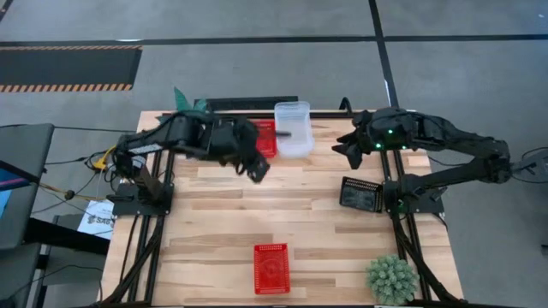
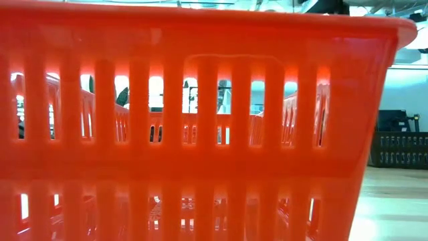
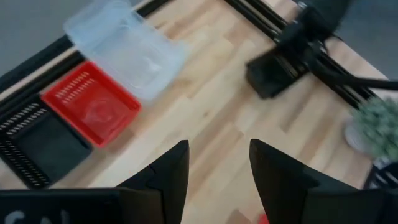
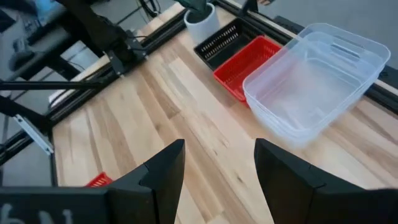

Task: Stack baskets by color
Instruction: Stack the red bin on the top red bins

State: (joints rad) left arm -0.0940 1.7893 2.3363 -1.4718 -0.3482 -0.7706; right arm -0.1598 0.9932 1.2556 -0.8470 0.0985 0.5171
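Observation:
At the table's far edge stand a clear basket stack [image 1: 293, 128], a red basket [image 1: 267, 137] and a black basket [image 3: 37, 146], side by side on their bottoms. My left gripper [image 1: 255, 169] hangs open above the bare wood just nearer than them, holding nothing [image 3: 217, 146]. My right gripper [image 1: 347, 154] is open and empty too [image 4: 219, 146], raised to the right of the clear stack [image 4: 317, 81]. Another black basket [image 1: 361, 194] sits beside the right arm's base. A lone red basket [image 1: 271, 268] rests near the front edge and fills the low view [image 2: 200, 120].
A spiky potted plant [image 1: 392, 278] stands at the near right corner. A second plant in a white pot [image 4: 202, 18] is at the far left, beside the black basket. Bare wood [image 1: 282, 205] stretches across the table's middle between the arms' frames.

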